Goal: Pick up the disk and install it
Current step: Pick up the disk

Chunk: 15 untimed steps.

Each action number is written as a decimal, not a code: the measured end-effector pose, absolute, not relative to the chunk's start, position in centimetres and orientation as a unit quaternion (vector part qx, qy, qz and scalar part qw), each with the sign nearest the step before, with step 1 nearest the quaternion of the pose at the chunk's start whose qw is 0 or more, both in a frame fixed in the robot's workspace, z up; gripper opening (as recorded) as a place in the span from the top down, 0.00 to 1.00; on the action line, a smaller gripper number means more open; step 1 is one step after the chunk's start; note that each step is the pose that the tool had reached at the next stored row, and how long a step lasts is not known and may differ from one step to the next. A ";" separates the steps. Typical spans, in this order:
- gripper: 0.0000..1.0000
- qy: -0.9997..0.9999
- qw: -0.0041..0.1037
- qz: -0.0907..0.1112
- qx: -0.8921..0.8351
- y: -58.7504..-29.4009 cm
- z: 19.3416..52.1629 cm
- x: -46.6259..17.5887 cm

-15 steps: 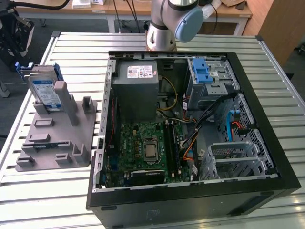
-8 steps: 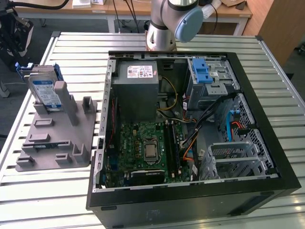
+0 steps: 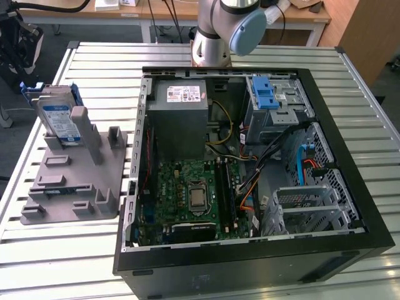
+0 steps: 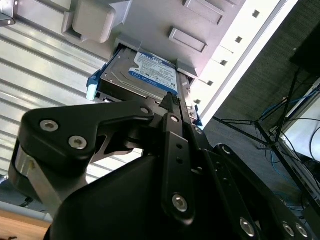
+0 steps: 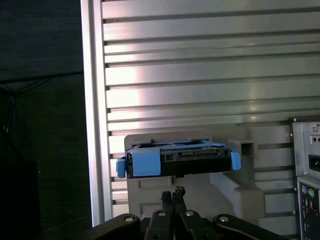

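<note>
Disk (image 3: 59, 119) upright in grey holder (image 3: 75, 187) on worktop (image 3: 62, 262), dead ahead of pincer (image 5: 172, 192). Long edge crosswise to approach. Pincer closed, empty, near disk edge.

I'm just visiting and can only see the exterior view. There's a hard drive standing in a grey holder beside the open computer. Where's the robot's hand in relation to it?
Observer: In the first wrist view the hand points at the hard drive, at its narrow edge, with a strip of the grey holder showing between them.
Operator: Is it open, ready to grab?
Observer: No. In both wrist views its two fingers are pressed together, holding nothing.
Operator: What is on that edge?
Observer: Blue rails cap both ends of it.
</note>
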<state>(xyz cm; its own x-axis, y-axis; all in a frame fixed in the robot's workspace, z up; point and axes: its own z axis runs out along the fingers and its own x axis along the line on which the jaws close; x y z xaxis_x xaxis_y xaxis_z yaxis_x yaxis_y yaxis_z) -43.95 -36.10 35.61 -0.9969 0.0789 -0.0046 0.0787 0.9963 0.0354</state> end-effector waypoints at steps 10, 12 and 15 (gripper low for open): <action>0.85 0.999 0.002 0.018 -0.032 -36.1 35.6 -44.0; 0.85 0.999 0.001 0.018 -0.051 -36.1 35.5 -44.0; 0.85 0.997 0.001 0.018 -0.078 -36.1 35.5 -44.0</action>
<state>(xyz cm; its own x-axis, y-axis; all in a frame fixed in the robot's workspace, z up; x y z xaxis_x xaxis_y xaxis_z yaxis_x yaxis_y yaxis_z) -43.96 -36.10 35.51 -0.9879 -0.1551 -0.0046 -0.1552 0.9872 0.0354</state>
